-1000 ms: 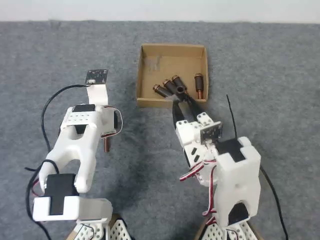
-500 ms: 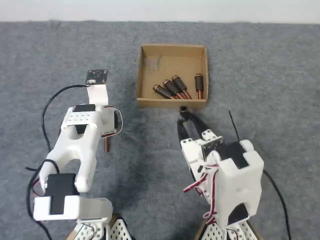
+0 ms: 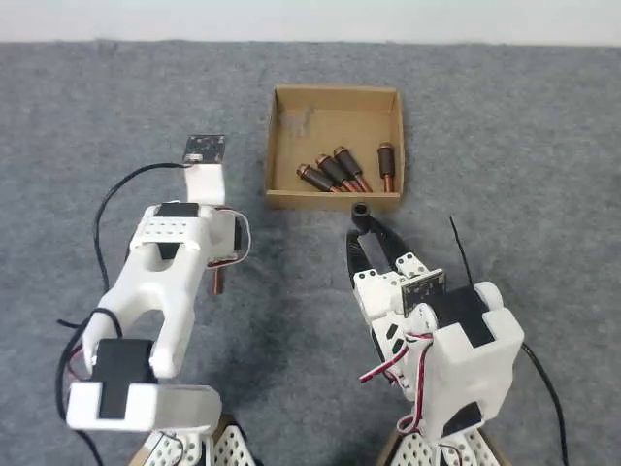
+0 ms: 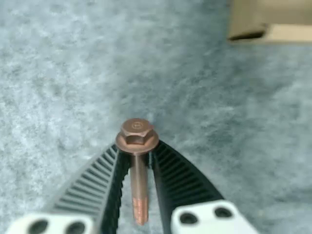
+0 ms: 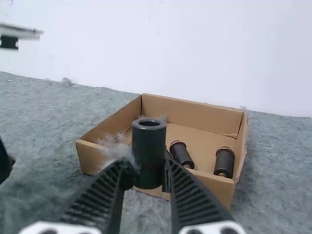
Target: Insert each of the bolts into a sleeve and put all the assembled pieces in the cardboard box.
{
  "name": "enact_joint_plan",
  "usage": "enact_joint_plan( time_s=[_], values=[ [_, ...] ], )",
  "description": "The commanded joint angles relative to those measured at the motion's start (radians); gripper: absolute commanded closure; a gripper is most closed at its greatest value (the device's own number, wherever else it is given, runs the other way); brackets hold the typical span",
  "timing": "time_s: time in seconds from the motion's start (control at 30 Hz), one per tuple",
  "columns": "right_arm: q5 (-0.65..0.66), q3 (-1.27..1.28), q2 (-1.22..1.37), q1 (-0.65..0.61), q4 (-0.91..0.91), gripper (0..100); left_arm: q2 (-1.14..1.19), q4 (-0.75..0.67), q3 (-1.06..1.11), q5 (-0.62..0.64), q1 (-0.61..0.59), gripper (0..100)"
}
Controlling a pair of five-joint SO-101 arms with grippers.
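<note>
My left gripper (image 4: 139, 156) is shut on a copper bolt (image 4: 138, 165), gripped by the shank with its hex head up; from above the bolt (image 3: 219, 281) hangs beside the left arm. My right gripper (image 5: 146, 178) is shut on a black sleeve (image 5: 148, 152), held upright with its open end up, just in front of the cardboard box (image 3: 282, 198); the high view shows this sleeve (image 3: 361, 213) near the box's front wall. Inside the box lie several assembled bolt-and-sleeve pieces (image 3: 335, 171).
Grey carpet covers the table, with open room left and right of the box. A white wall (image 5: 195, 44) rises behind the box. Cables trail from both arms, one black lead (image 3: 112, 199) looping at the left.
The right arm pulled the sleeve back from over the box to just in front of it. The left arm shifted slightly right and toward the box with its bolt.
</note>
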Motion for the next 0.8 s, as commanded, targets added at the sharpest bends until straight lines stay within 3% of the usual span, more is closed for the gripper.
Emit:
enact_joint_plan(
  time_s=[0.0,0.27,0.4,0.63,0.7,0.77],
  values=[
    [-0.014,0.031,-0.054,0.001,-0.03,99.1,-0.164,-0.018,-0.048,-0.012,0.028,99],
    [-0.014,0.031,-0.053,0.001,-0.016,99.1,-0.414,-0.103,-0.021,-0.009,0.17,99],
    [-0.014,0.031,-0.053,0.001,-0.016,99.1,-0.486,-0.308,0.076,-0.009,0.221,99],
    [-0.014,0.028,-0.039,-0.005,-0.015,99.1,-0.615,-0.812,0.306,-0.006,0.305,99],
    [-0.012,0.018,-0.008,-0.007,-0.018,99.1,-0.658,-0.879,0.34,-0.006,0.345,99],
    [-0.012,0.014,0.012,-0.007,-0.022,99.1,-0.7,-0.859,0.346,-0.006,0.391,99]
  ],
)
